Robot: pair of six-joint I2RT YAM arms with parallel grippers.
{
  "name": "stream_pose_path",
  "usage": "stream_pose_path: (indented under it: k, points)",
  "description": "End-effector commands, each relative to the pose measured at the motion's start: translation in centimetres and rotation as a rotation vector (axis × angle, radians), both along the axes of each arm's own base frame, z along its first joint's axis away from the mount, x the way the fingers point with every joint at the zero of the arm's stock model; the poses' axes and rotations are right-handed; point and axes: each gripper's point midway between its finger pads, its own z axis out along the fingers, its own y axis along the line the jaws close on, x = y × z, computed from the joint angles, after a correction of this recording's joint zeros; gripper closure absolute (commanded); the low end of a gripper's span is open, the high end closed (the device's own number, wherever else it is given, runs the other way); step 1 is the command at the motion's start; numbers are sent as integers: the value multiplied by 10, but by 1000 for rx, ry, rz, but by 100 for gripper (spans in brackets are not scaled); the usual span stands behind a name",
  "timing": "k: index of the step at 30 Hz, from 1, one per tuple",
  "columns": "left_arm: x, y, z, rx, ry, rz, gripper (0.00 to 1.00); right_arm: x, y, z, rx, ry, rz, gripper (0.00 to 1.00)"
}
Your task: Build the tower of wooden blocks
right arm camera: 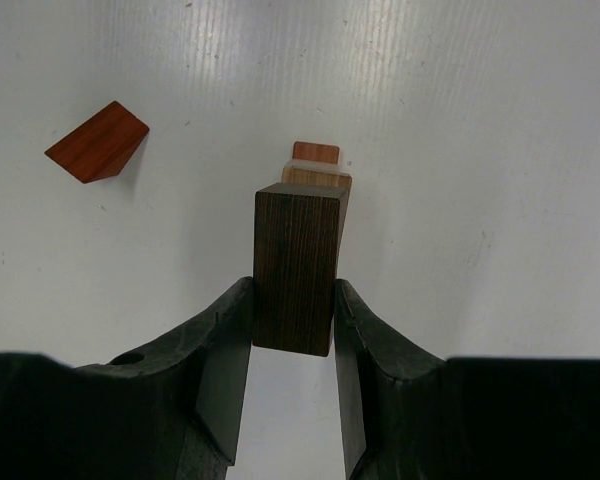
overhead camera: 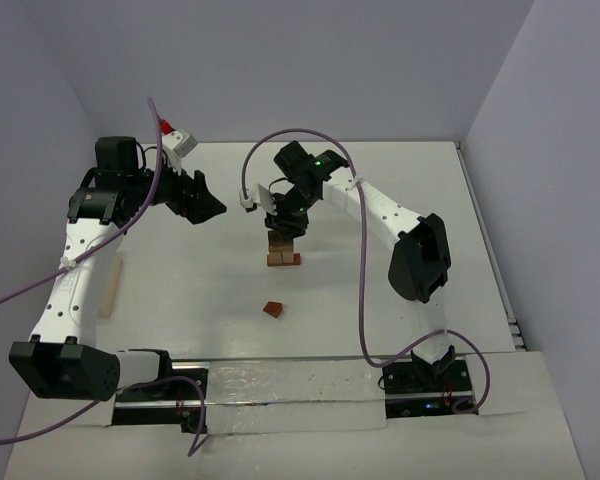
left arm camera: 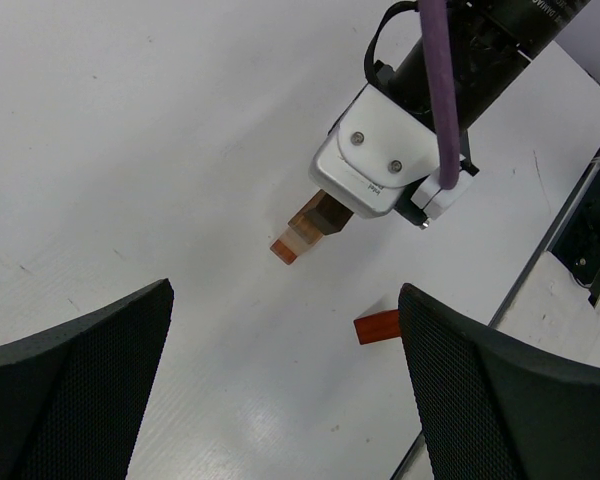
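Right tool (right arm camera: 293,290) clenched on dark block (right arm camera: 298,240) over the mid-frame stack (right arm camera: 316,165), left tool (left arm camera: 285,300) released; next, lower squarely, let go

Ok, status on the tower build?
Left gripper open, off to the side. Right gripper shut on dark block, at top of tower. Red wedge loose nearby, nothing blocking.

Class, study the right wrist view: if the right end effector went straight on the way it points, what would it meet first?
The dark brown block in the right end effector would meet the tower's tan top block first; the gap between them is unclear.
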Motion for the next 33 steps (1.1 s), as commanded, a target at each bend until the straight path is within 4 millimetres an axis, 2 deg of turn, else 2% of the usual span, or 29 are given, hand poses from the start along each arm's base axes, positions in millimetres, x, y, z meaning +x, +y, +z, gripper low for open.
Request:
stream_pose_path:
  k: [1, 14, 27, 33]
  points:
    - [2, -2, 19, -24, -60, -13, 1, 8, 14, 8, 40, -28, -6, 100]
    - [1, -1, 17, -19, -57, -10, 1, 9, 17, 3, 42, -12, -28, 98]
    - [1, -2, 14, -24, -49, -13, 1, 9, 16, -2, 39, -4, -35, 89]
    - [1, -2, 14, -22, -50, -11, 1, 7, 14, -3, 41, -7, -33, 89]
